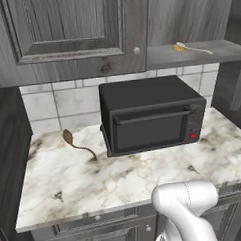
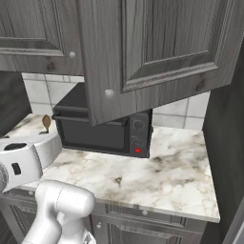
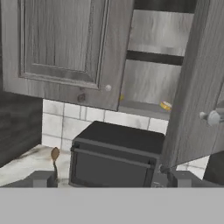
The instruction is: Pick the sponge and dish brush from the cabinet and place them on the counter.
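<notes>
Spread hand [image 3: 109, 179] faces the open cabinet [image 1: 68, 35], whose shelf [image 1: 199, 56] holds the dish brush [image 1: 191, 48].

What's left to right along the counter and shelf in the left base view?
Brown spoon on the counter → black microwave → dish brush up on the cabinet shelf.

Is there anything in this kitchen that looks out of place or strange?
Only a little. A brown long-handled spoon lies loose on the marble counter left of the black microwave. One cabinet door stands open over the microwave. Nothing looks spilled or damaged.
</notes>
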Controlling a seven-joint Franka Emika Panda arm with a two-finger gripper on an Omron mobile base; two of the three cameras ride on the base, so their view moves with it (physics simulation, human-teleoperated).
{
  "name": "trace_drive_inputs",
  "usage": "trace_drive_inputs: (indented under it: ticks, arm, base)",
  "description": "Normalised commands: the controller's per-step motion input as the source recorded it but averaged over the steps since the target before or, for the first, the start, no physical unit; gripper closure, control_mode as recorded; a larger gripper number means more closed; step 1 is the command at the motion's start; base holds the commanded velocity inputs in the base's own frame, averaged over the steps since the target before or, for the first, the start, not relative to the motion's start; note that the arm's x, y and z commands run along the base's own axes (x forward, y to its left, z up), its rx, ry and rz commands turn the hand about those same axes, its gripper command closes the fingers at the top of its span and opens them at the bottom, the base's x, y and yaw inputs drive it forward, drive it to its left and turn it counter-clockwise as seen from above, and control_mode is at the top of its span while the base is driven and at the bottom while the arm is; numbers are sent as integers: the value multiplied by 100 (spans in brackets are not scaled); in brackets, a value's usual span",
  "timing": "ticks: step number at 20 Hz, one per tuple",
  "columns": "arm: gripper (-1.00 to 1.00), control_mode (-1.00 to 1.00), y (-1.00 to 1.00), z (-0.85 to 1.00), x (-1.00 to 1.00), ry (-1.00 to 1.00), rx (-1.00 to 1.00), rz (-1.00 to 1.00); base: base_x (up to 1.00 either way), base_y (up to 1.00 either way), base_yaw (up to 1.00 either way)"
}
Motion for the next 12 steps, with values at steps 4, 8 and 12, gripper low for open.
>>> trace_drive_inputs:
  ticks: [4, 8, 12]
  arm:
    - [-100, -100, 18, 0, 0, 0, -22, -16]
    - [-100, -100, 26, 0, 14, 3, -22, -15]
    - [-100, -100, 18, 4, 29, 5, -23, -15]
  base:
    - [0, 0, 0]
    - [0, 0, 0]
    - [0, 0, 0]
